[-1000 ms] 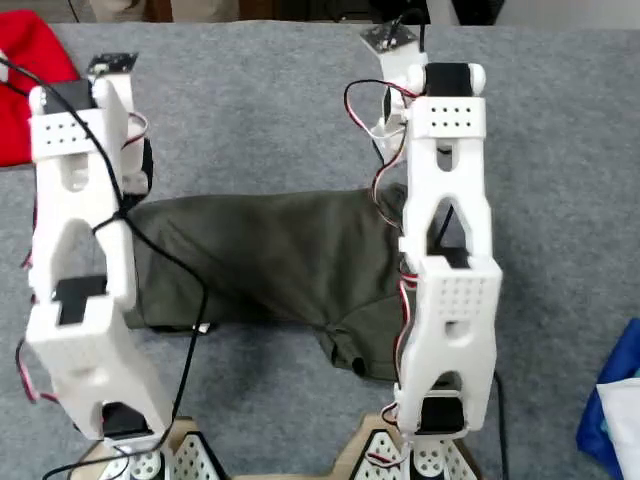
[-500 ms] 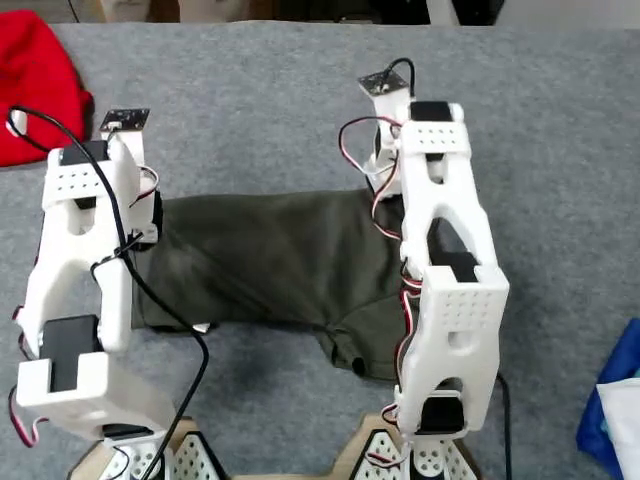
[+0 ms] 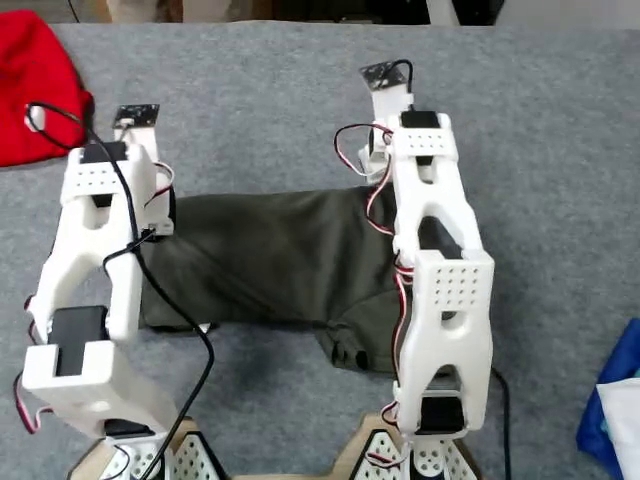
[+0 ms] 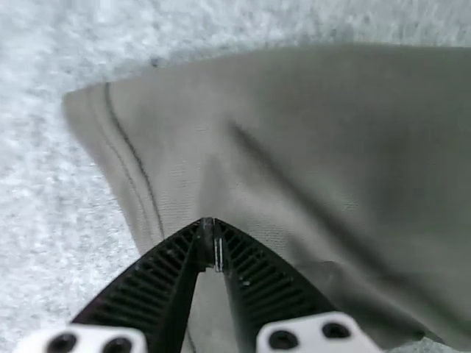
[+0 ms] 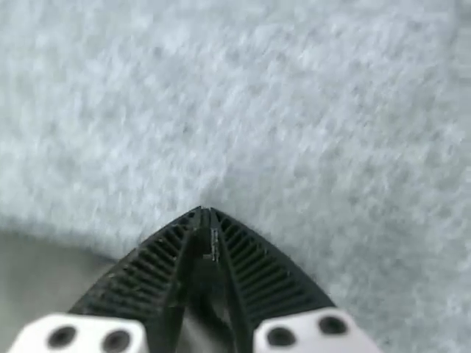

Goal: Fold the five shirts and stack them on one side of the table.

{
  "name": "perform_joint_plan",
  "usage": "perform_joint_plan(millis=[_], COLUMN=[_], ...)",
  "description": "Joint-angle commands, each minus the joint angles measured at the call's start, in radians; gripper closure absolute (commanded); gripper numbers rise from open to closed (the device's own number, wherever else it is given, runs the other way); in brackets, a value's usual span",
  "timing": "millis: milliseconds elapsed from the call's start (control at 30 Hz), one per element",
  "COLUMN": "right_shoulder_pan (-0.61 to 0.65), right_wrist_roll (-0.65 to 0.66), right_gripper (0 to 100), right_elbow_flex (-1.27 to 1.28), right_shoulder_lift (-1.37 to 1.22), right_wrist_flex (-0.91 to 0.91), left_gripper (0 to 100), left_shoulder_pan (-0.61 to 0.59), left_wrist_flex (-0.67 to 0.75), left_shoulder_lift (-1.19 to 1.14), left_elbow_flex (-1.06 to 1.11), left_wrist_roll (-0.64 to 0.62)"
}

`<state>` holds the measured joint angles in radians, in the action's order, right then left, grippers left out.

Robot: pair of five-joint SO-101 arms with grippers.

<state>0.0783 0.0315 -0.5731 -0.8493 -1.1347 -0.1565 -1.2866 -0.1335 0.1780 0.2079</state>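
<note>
Shirt [image 4: 309,147] hem beside left gripper [image 4: 210,246], pressed together | right gripper [image 5: 208,235] pressed together over grey mat [image 5: 294,110]

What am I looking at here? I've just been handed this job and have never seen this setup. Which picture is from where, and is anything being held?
These are two small white robot arms standing side by side at a table with a grey cover. The overhead picture looks down on both, the left arm and the right arm. The other two pictures come from a camera on each wrist, looking along that arm's black fingers.

An olive shirt lies between the arms. A red garment sits at the far left corner and a blue cloth at the right edge.

The left gripper is shut over the olive shirt near its hem. The right gripper is shut above the table, just past the shirt's edge. I cannot tell whether either one pinches cloth.
</note>
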Motion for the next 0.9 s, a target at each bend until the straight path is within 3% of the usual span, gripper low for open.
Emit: perform_joint_plan(millis=[0,133,467,867], right_shoulder_pan=[-0.039,-0.059,-0.045,-0.024], right_wrist_roll=[-0.155,-0.160,-0.158,-0.110], right_gripper=[99.3,99.3,99.3,99.3], right_elbow_flex=[-0.108,-0.196,-0.598,-0.306], right_shoulder_lift=[0.007,0.008,0.028,0.031], right_wrist_flex=[-0.005,-0.121,-0.643,-0.611], left_gripper=[98,98,98,98], left_shoulder_pan=[0.023,0.025,0.025,0.023], left_wrist_flex=[0.012,0.012,-0.061,-0.061], left_shoulder_lift=[-0.008,-0.010,-0.008,-0.008], left_elbow_flex=[-0.011,-0.012,-0.052,-0.061], left_wrist_roll=[-0.023,-0.040,-0.040,-0.032])
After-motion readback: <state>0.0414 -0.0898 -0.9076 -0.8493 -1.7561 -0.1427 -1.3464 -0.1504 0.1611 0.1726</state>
